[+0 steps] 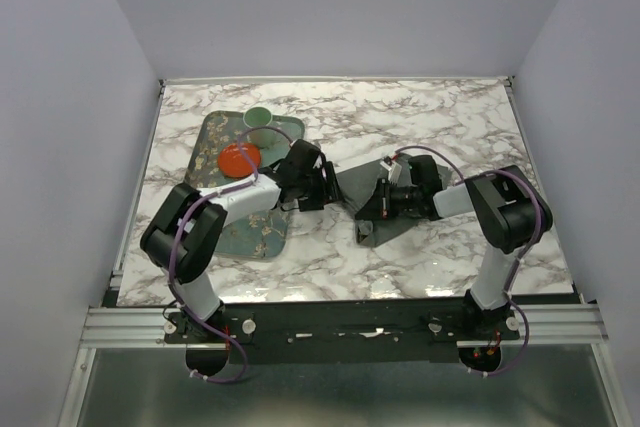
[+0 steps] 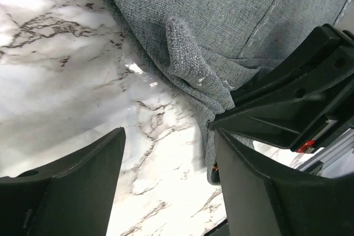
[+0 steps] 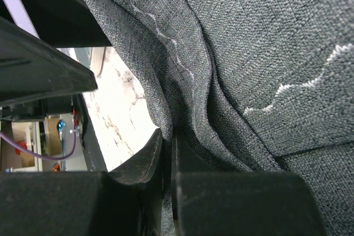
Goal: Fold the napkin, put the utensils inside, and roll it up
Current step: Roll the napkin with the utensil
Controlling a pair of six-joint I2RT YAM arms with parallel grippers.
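The dark grey napkin [image 1: 362, 190] lies crumpled on the marble between the two arms. My right gripper [image 3: 168, 150] is shut on a fold of the napkin [image 3: 249, 53], with cloth pinched between its fingers; in the top view the right gripper [image 1: 376, 209] sits over the cloth's near part. My left gripper [image 1: 325, 185] is at the napkin's left edge, open, with only bare marble between its fingers [image 2: 72, 192]. Beside its right finger hangs the napkin [image 2: 221, 37] edge, and I cannot tell whether they touch. The utensils are out of view.
A green floral tray [image 1: 262, 232] lies on the left under the left arm, holding a red bowl [image 1: 238, 158] and a green cup [image 1: 259, 119]. The right gripper's black body [image 2: 298, 92] is close to my left gripper's right side.
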